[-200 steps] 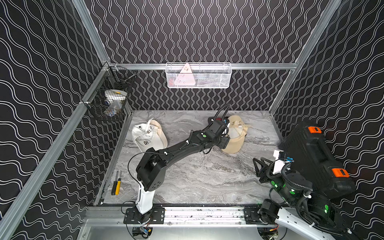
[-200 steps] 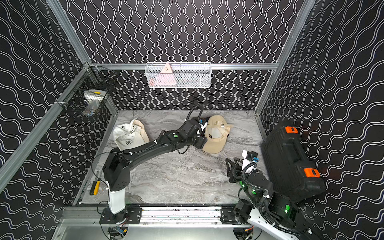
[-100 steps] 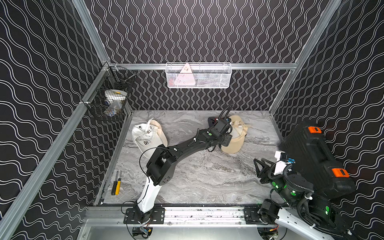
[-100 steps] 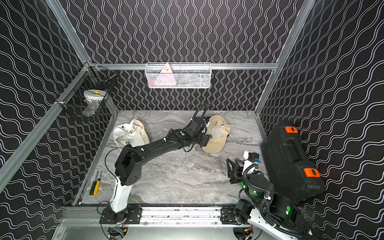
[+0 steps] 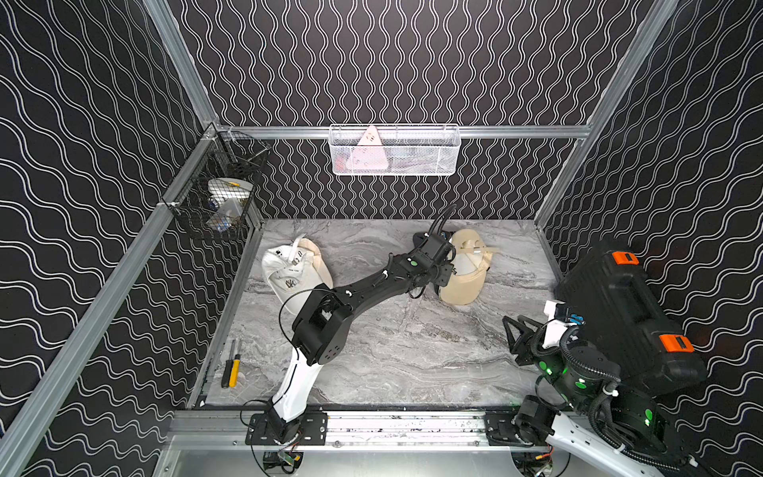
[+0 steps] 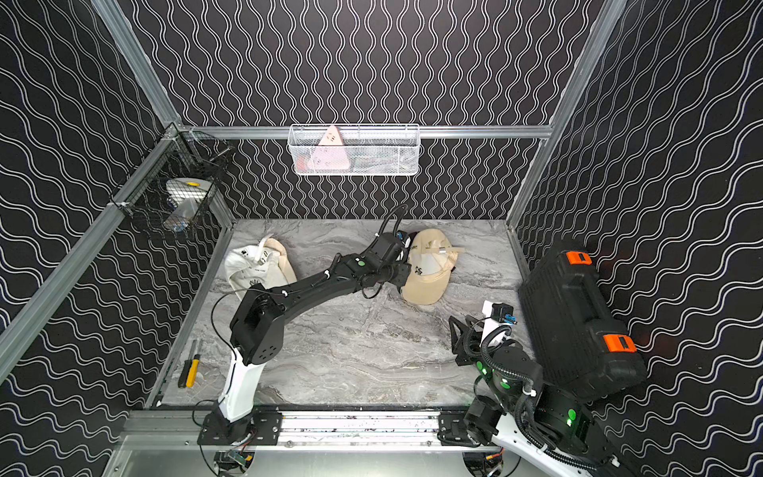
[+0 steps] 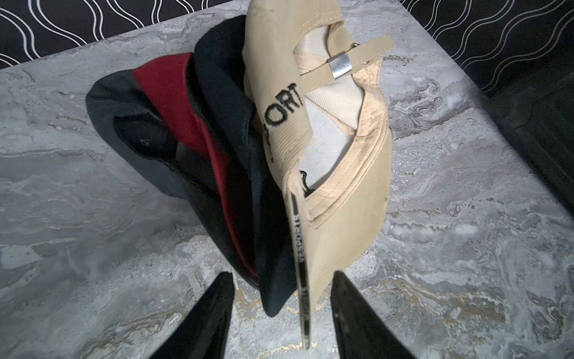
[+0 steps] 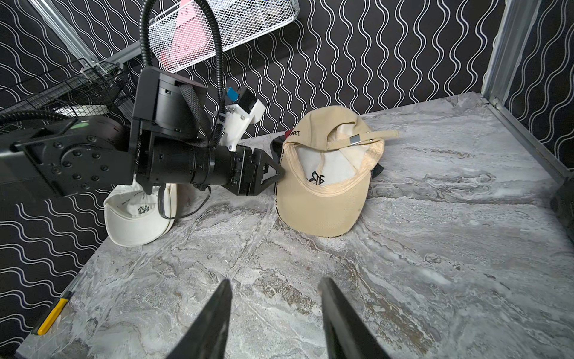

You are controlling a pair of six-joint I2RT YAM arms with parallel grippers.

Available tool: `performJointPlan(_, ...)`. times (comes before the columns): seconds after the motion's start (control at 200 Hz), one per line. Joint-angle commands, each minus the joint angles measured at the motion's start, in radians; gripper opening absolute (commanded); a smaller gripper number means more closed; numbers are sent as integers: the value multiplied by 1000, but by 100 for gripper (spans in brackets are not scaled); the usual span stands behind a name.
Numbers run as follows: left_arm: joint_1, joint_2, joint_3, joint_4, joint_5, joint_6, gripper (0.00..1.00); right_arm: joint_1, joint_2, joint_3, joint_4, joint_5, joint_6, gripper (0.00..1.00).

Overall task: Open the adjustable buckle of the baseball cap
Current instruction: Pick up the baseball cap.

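A beige baseball cap (image 5: 464, 268) (image 6: 427, 272) lies inside-up at the back right of the table, leaning on a dark cap with a red panel (image 7: 174, 124). Its back strap runs through a metal buckle (image 7: 340, 65) (image 8: 356, 140), which is closed on the strap. My left gripper (image 7: 283, 273) (image 8: 281, 174) is open at the brim side of the cap. The beige brim's edge and the dark cap's brim tip sit between its fingers. My right gripper (image 8: 275, 281) (image 5: 514, 330) hangs open over bare table at the front right, holding nothing.
A white cap (image 5: 295, 268) (image 8: 139, 214) lies at the back left. A large black case (image 5: 627, 314) with orange latches fills the right side. A yellow-and-black tool (image 5: 231, 363) lies by the left edge. Wire baskets (image 5: 394, 150) hang on the walls.
The left arm has reached further toward the beige cap, with its elbow lowered and shifted forward. Its jaws have narrowed around the brim. The right arm has not moved.
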Motion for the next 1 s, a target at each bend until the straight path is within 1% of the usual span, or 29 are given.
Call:
performJointPlan(0.0, -3, -27, -11, 43, -12, -33, 54, 0, -7, -1, 8, 8, 12, 48)
performJointPlan(0.14, -6, -37, 3, 42, -5, -38, 53, 0, -5, -3, 12, 6, 12, 48)
performJointPlan(0.36, -13, 26, 83, 3, 23, -43, 52, 0, -11, -3, 11, 6, 12, 48)
performJointPlan(0.495, -15, 57, 104, -4, 23, -50, 52, 0, -16, -3, 11, 7, 11, 48)
performJointPlan(0.635, -15, 79, 114, -5, 30, -55, 49, 0, -13, -3, 13, 8, 9, 48)
performJointPlan(0.715, -14, 84, 113, 3, 40, -56, 44, 1, -10, -4, 17, 9, 5, 48)
performJointPlan(0.861, -15, 105, 133, -12, 49, -48, 31, 1, -7, -5, 17, 12, 6, 48)
performJointPlan(0.931, -15, 109, 141, -20, 48, -44, 21, 0, -8, -6, 16, 15, 8, 48)
performJointPlan(0.996, -15, 105, 138, -22, 48, -43, 8, 1, -8, -7, 17, 18, 8, 48)
